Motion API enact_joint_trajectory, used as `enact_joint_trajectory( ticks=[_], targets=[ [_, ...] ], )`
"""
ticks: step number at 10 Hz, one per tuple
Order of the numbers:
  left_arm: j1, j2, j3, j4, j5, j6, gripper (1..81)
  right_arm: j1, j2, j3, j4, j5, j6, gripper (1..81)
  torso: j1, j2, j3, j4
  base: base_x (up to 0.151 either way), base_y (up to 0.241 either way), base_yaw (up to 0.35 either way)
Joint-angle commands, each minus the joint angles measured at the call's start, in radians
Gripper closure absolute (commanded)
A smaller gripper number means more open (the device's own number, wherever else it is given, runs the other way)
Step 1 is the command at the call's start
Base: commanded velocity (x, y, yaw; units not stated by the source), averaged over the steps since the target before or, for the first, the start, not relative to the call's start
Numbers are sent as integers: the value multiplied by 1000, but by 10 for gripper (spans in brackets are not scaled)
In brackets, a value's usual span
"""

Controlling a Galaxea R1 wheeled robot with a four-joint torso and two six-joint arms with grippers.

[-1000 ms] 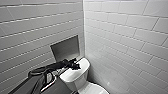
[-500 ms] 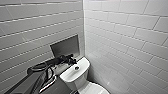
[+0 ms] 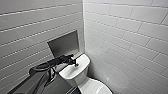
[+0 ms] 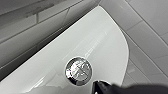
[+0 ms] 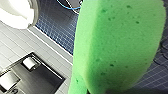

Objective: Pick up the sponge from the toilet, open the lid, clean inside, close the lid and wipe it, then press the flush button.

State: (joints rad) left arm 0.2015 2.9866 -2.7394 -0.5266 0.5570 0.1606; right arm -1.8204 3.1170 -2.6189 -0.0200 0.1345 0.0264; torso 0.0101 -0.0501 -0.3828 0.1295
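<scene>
The left claw (image 3: 74, 64) hovers just above the chrome flush button (image 4: 78, 70) on the tank top of the toilet (image 3: 75, 73); it is shut. The green sponge (image 5: 117, 45) hangs over blue floor tiles (image 5: 52, 27), apparently clamped in the right claw. The lid (image 3: 96, 88) looks closed, so probably only the flush press is left.

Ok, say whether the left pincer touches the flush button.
Cannot tell: the left wrist view puts the left pincer at the rim of the flush button, neither contact nor gap plain.
</scene>
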Motion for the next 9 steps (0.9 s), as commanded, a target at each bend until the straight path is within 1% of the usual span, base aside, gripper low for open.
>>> enact_joint_trajectory(
  ticks=[1,5,6,7,8,9],
  targets=[
    [-198,-4,-7,-6,29,7,811,-44,21,21,-15,-90,-5,811,0,0,0,0,0,0,0],
    [-190,29,-54,42,-29,7,811,-44,22,21,-15,-88,-5,811,0,0,0,0,0,0,0],
    [-190,37,-54,42,-32,7,811,-44,24,21,-15,-90,-5,811,0,0,-29,0,0,0,0],
    [-190,43,-56,42,-34,7,811,-44,25,21,-15,-90,-5,811,0,0,-38,0,0,0,0],
    [-190,49,-56,42,-43,7,811,-44,25,21,-15,-88,-5,811,0,0,-19,0,0,0,0],
    [-190,54,-54,42,-48,7,811,-44,27,21,-15,-90,-5,811,0,0,-29,0,0,0,0]
  ],
)
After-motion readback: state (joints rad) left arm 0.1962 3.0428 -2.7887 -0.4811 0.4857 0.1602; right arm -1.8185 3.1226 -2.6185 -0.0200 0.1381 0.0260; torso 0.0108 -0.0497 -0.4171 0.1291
